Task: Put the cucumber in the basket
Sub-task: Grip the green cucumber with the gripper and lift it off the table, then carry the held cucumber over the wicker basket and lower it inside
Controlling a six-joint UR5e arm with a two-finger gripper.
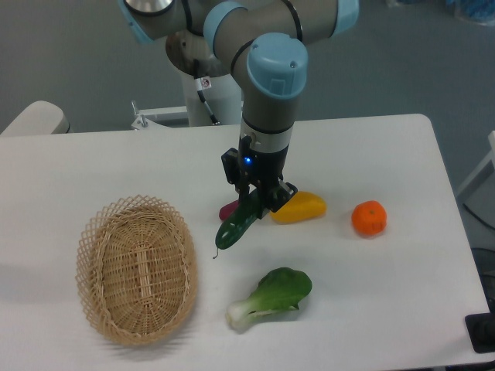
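The white table (93, 170) runs wide around me; its far edge lies at twelve o'clock behind my arm, its right edge slants down at three o'clock, well past the orange (370, 218). Bare tabletop stretches between me and the basket (93, 232), which sits at about eight o'clock from my gripper (259, 202), near the table's front left. Just beside me at three o'clock lies a yellow pepper (298, 207); a bit of purple-red sweet potato (229, 209) shows at nine o'clock, partly hidden behind what I hold. The bok choy (272, 294) lies at six o'clock, apart from me.

The cucumber (239, 224) is dark green, glossy and slim. It hangs tilted, its upper end between my fingers, its lower end pointing toward seven o'clock with a thin stem curling off the tip. I cannot tell whether that low end touches the table or hangs just above it.

My fingers are clamped on the cucumber's upper end. My wrist points straight down, a blue light glowing on its front, and the arm rises behind it toward twelve o'clock.
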